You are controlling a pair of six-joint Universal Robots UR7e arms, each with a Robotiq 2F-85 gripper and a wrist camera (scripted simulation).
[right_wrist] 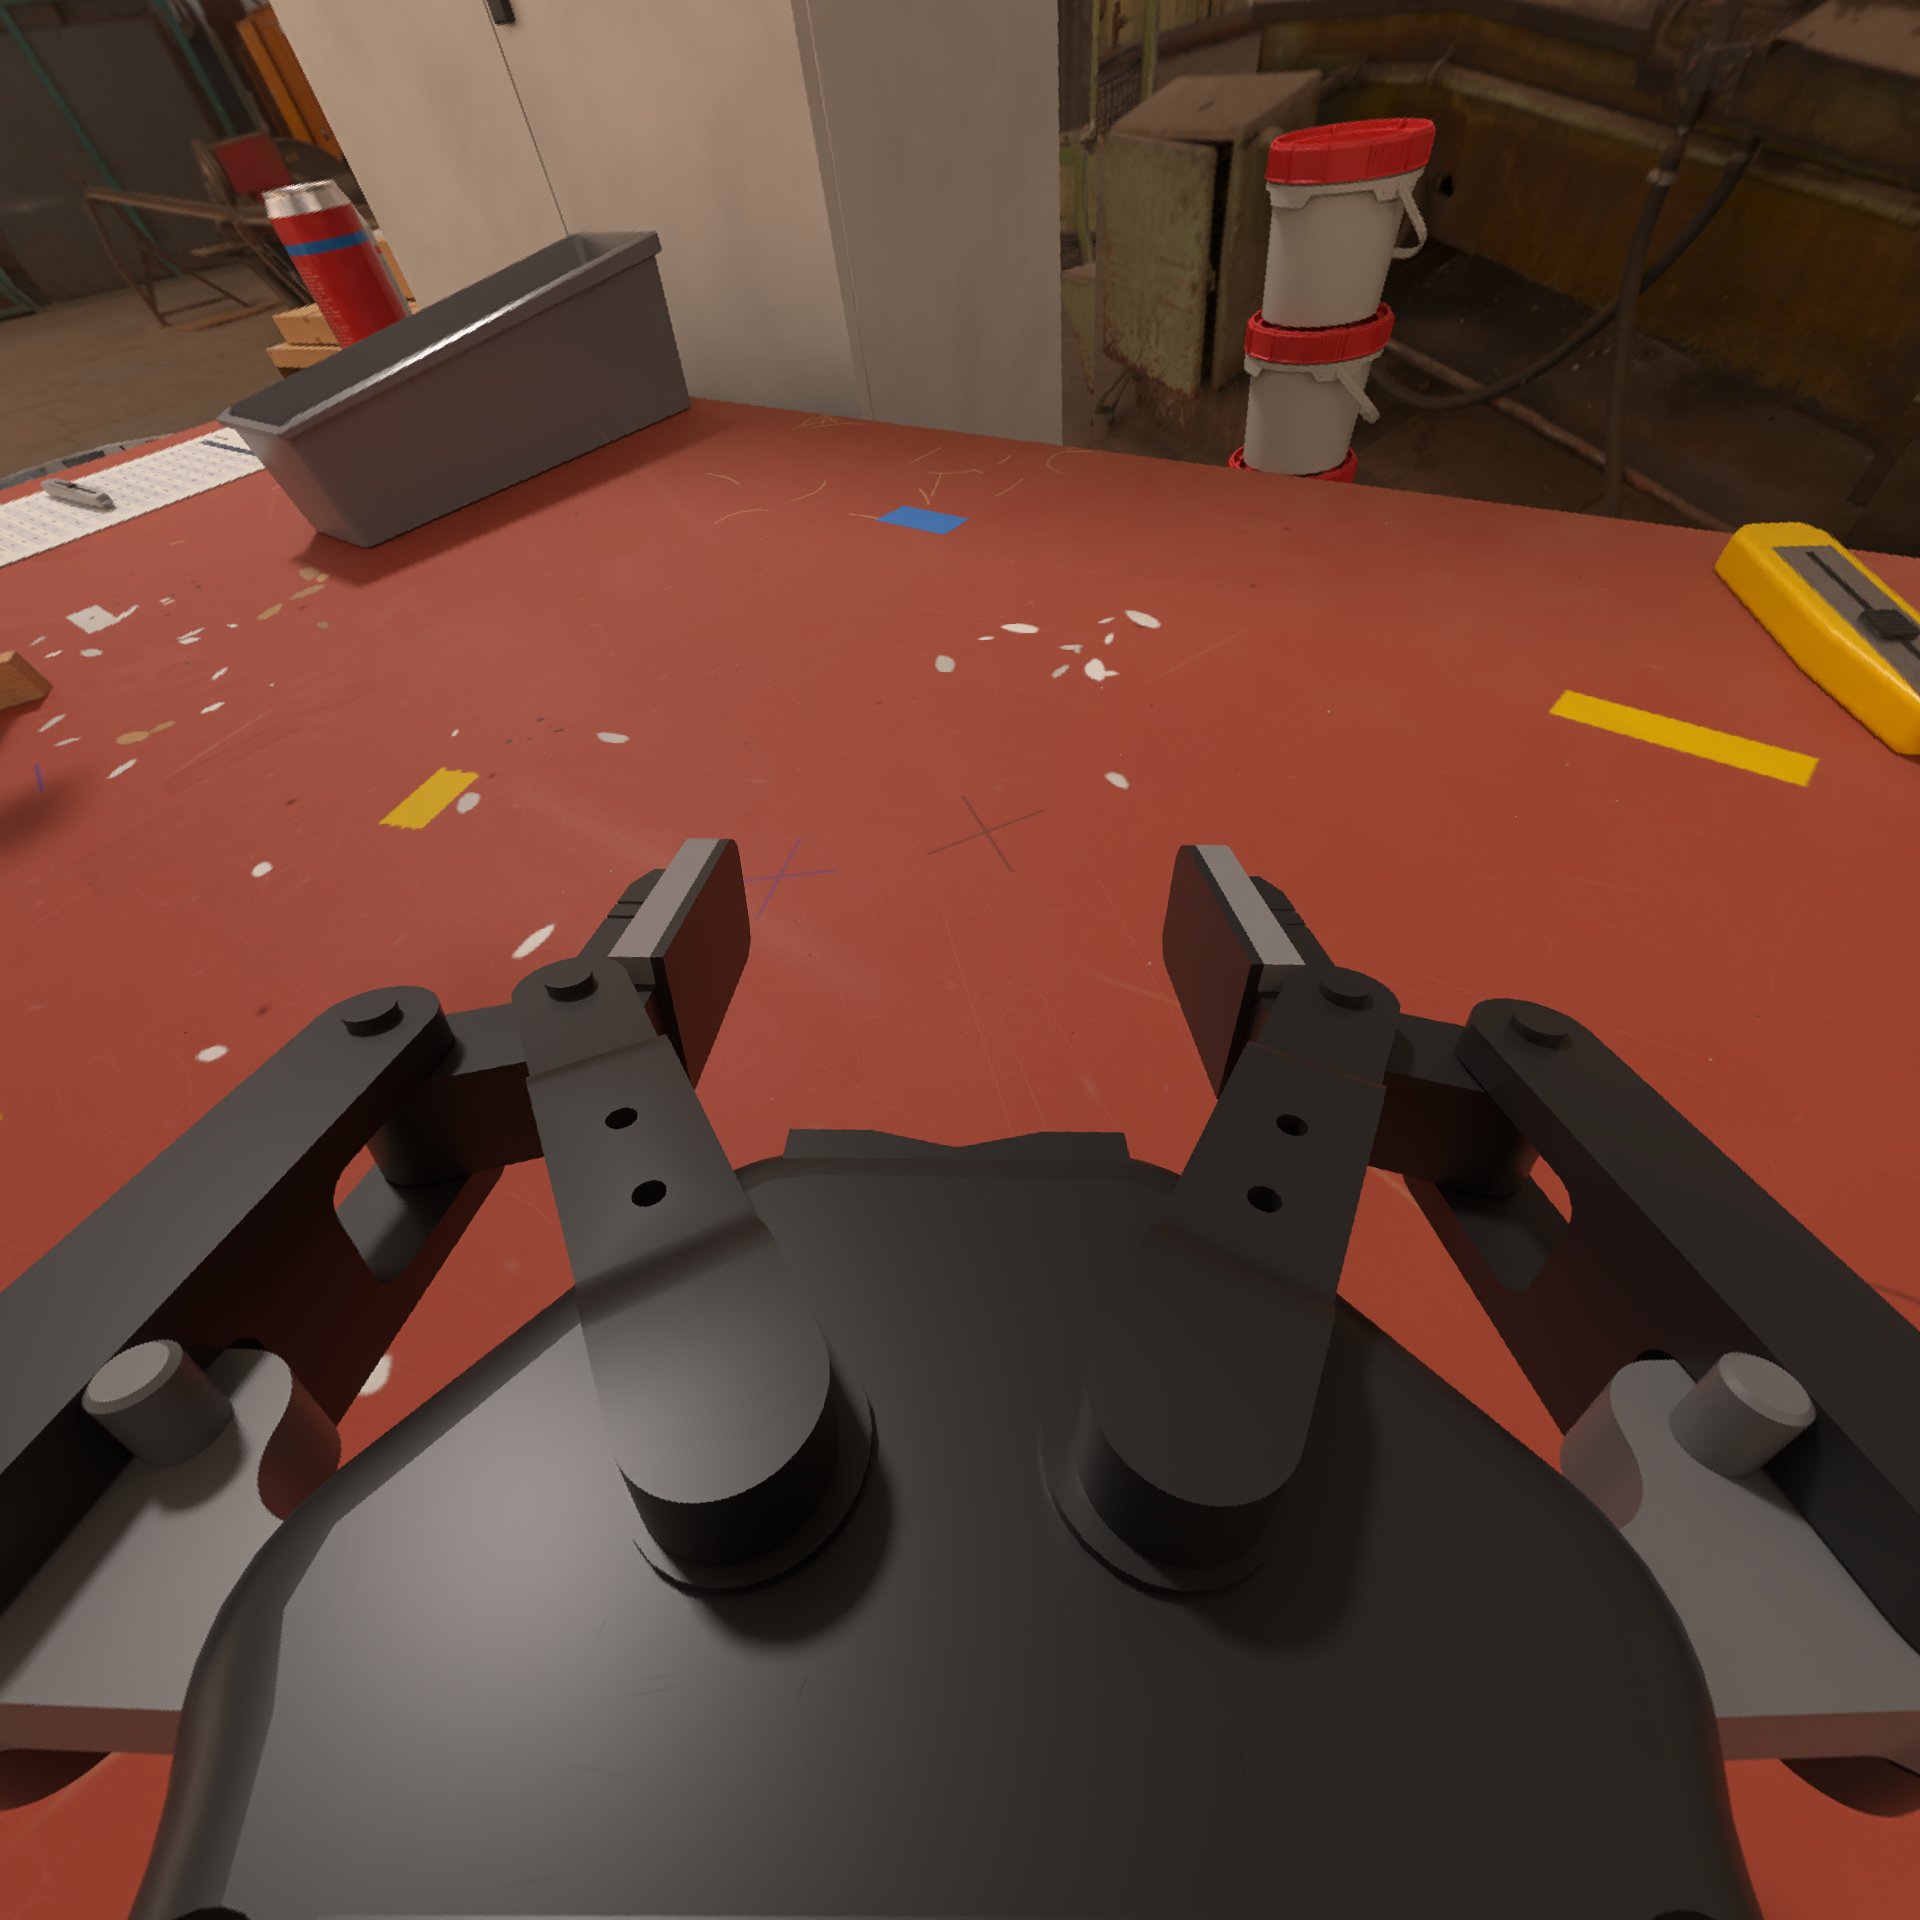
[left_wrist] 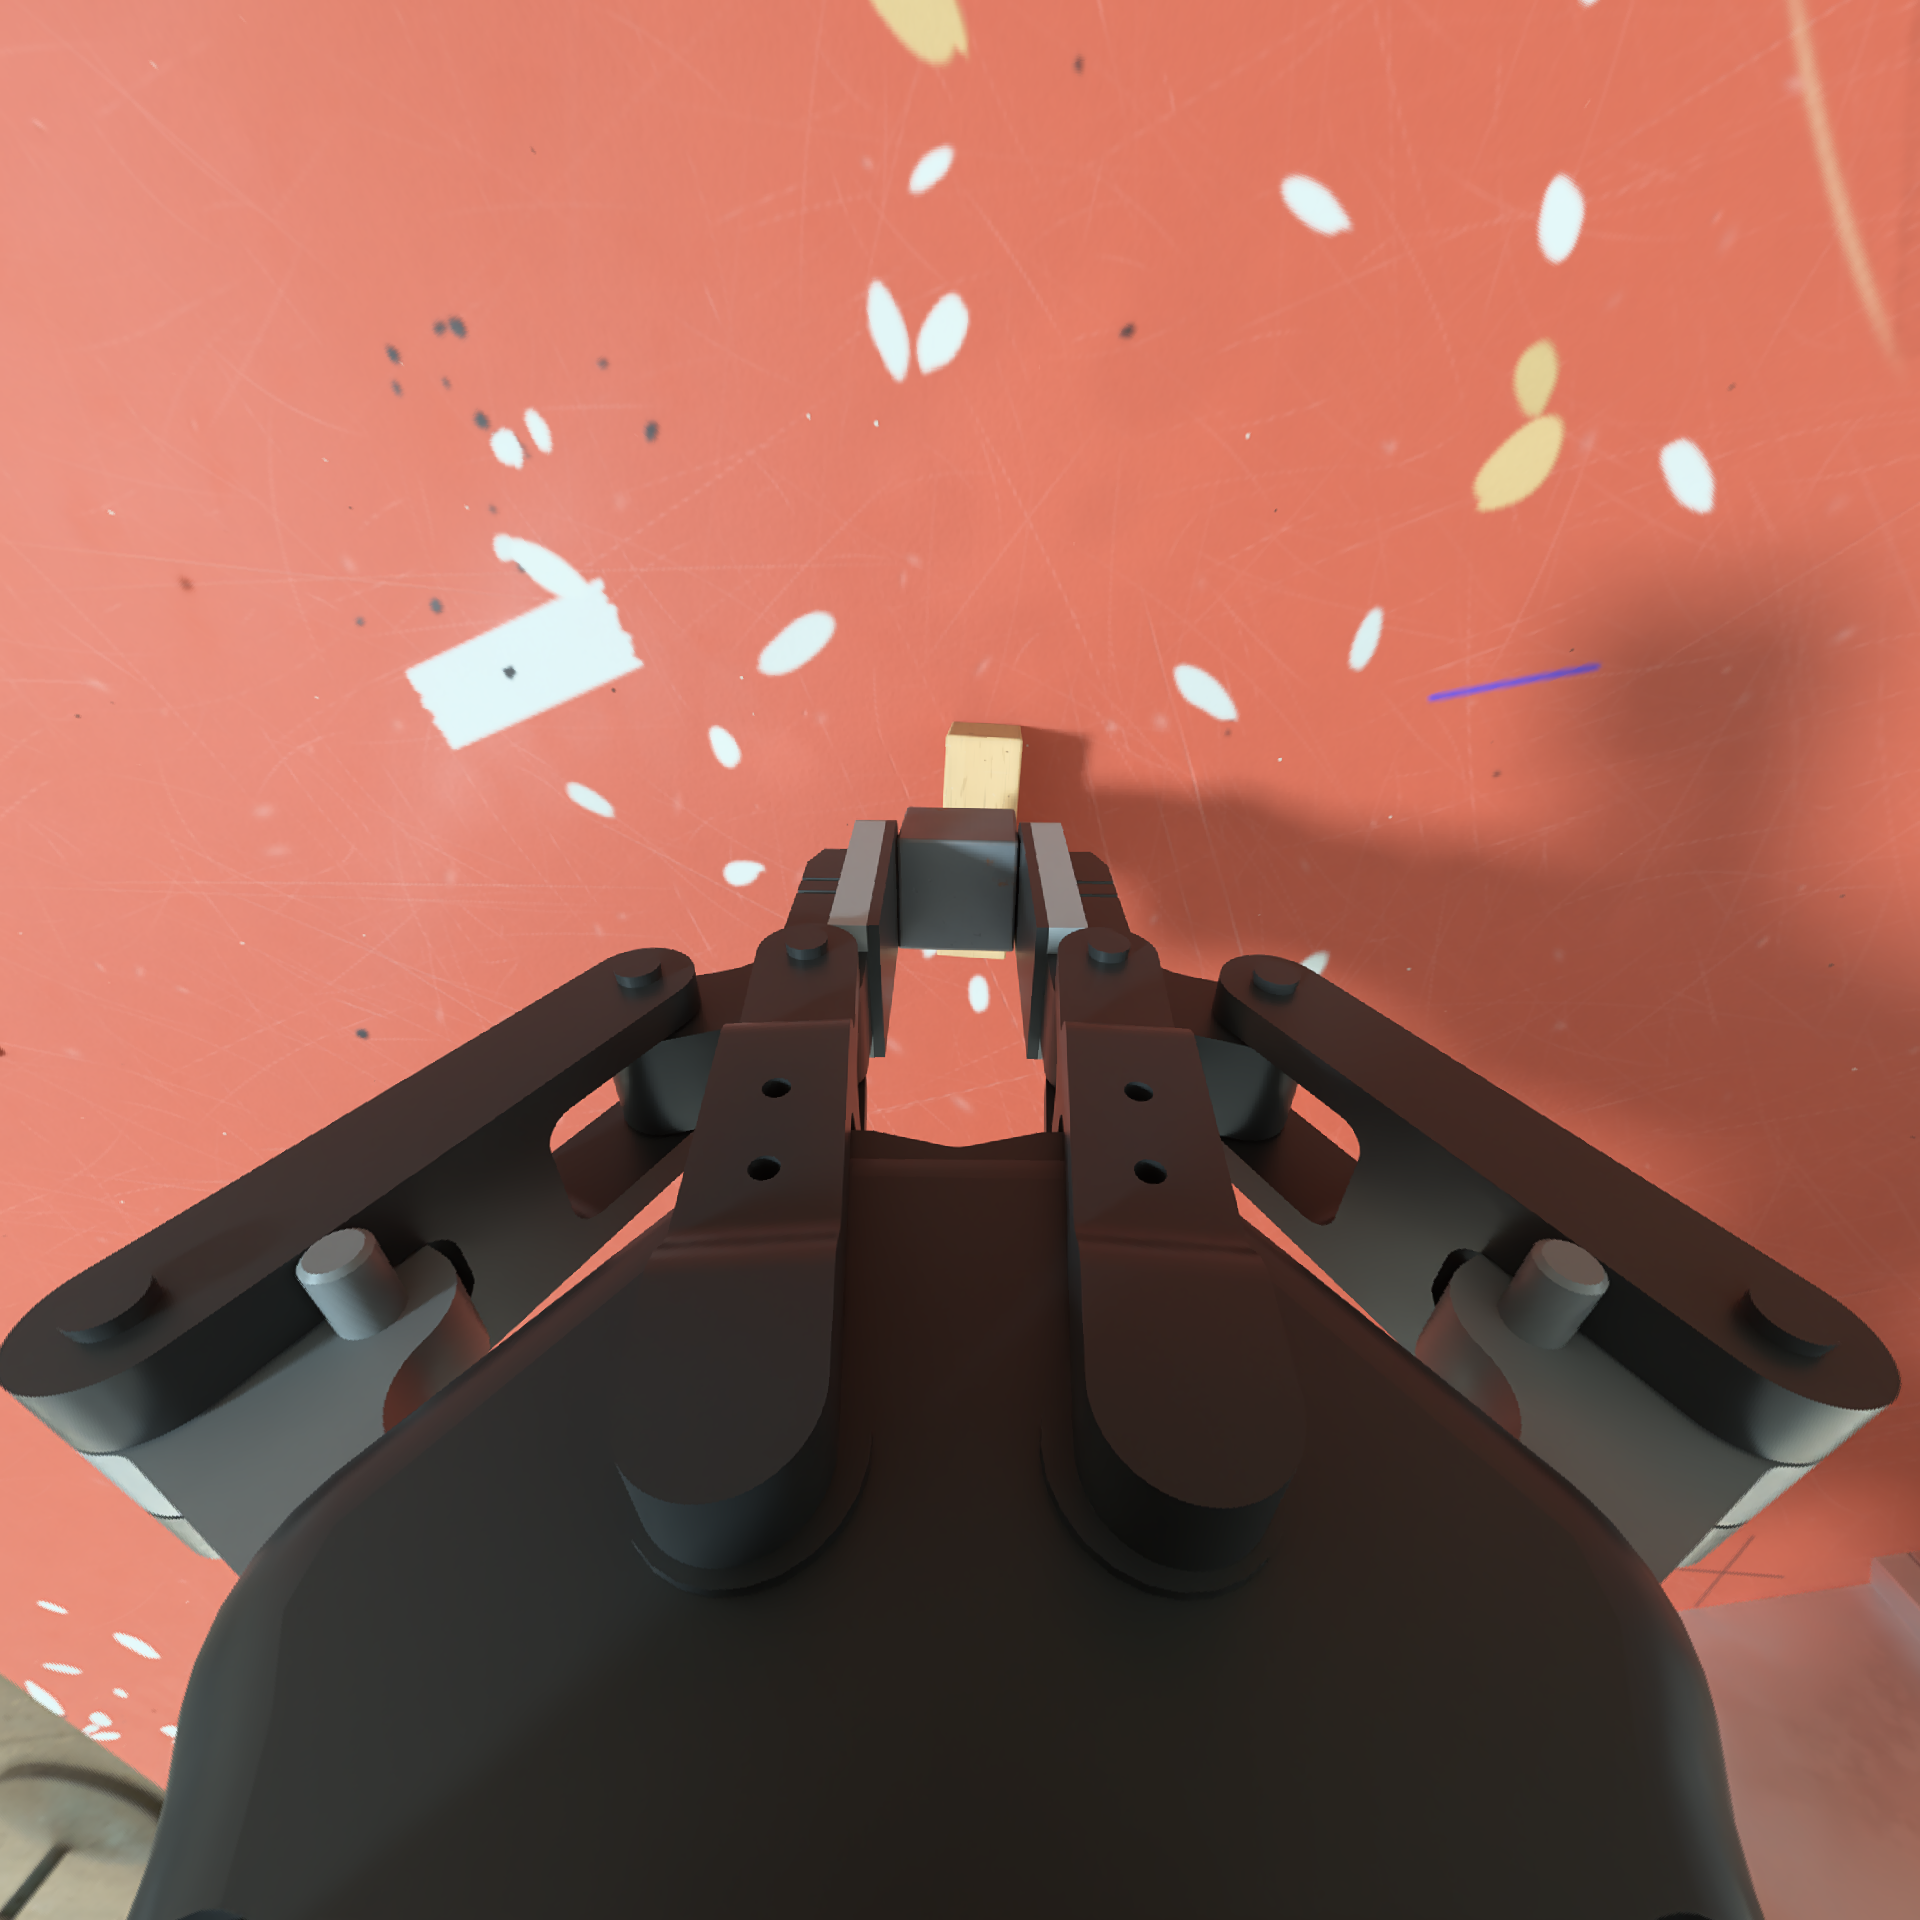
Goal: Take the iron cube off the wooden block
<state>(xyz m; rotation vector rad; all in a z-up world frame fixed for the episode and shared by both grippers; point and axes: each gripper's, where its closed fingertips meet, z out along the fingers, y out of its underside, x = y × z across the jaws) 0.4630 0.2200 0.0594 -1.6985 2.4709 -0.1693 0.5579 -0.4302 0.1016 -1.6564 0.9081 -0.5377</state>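
Note:
In the left wrist view, my left gripper is shut on the dark grey iron cube, one finger pad on each side of it. The pale wooden block lies on the red table right under and beyond the cube; I cannot tell whether the cube still touches it. In the right wrist view, my right gripper is open and empty above a bare part of the red table. A brown wooden piece shows at the far left edge there.
A grey bin stands at the table's back left, with a red can behind it. A yellow tool lies at the right edge. Stacked white buckets with red lids stand off the table. Paint flecks and tape marks dot the table.

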